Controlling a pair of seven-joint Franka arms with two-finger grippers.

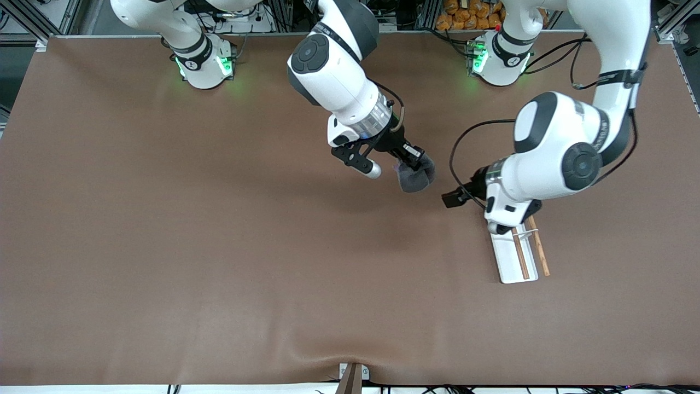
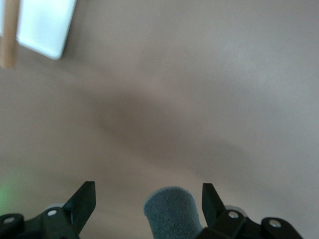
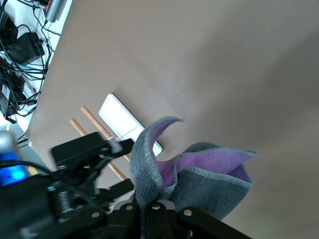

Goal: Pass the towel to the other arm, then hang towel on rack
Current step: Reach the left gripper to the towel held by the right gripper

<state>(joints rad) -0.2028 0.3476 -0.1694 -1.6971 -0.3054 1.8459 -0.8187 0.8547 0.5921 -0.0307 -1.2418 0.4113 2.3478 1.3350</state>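
Over the middle of the brown worktop, in the front view, the right gripper has its jaws pinched shut on the towel, which hangs bunched just below them, clear of the surface. The left gripper hovers close by toward the left arm's end of the worktop, over the spot beside the rack; this view hides how wide its jaws stand. The towel lies between the two sets of jaws, so the handover looks to turn on closing that short gap. In the left wrist view, the left gripper's jaws are spread wide with nothing held, and a rounded grey lobe of the towel sits in the gap between them, untouched by either finger as far as one can tell; a corner of the rack shows farther off. In the right wrist view, the towel fans out of the shut jaws of the right gripper, its purple inner face showing, which no other view reveals, with the left gripper and the rack past it.
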